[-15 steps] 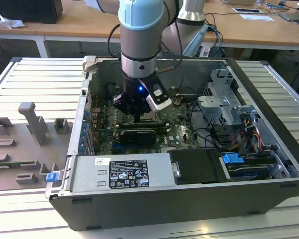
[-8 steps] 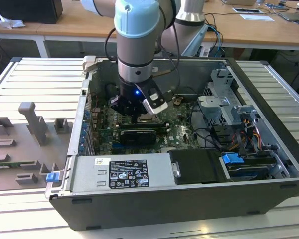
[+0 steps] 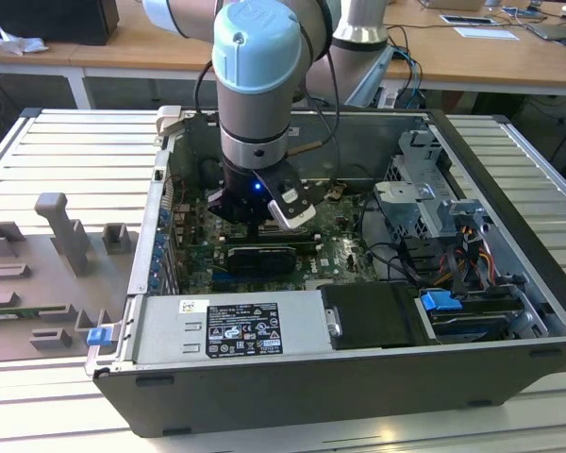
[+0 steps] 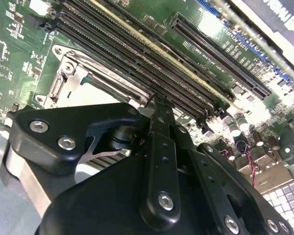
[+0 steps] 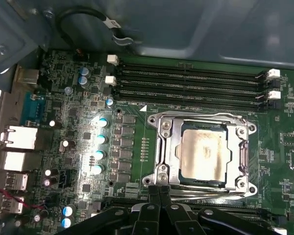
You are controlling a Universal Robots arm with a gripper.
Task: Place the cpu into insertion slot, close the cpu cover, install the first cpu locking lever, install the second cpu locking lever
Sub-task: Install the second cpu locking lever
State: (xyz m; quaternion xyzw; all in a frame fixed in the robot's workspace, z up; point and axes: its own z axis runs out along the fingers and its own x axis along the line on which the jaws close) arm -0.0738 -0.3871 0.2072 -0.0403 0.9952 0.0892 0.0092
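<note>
Fingers of the end effector (image 5: 159, 203) are seen pressed together in the first wrist view, nothing pinched, their tips just beside the cpu cover (image 5: 204, 122). That cover lies closed over the cpu (image 5: 203, 155), seated in the insertion slot (image 5: 202, 183). In the second wrist view, the end effector (image 4: 159, 105) is met beside memory slots (image 4: 137, 58). In the exterior view, the computer case (image 3: 292, 396) is carried on a slatted bench (image 3: 38, 151), wooden desks (image 3: 491, 57) behind.
</note>
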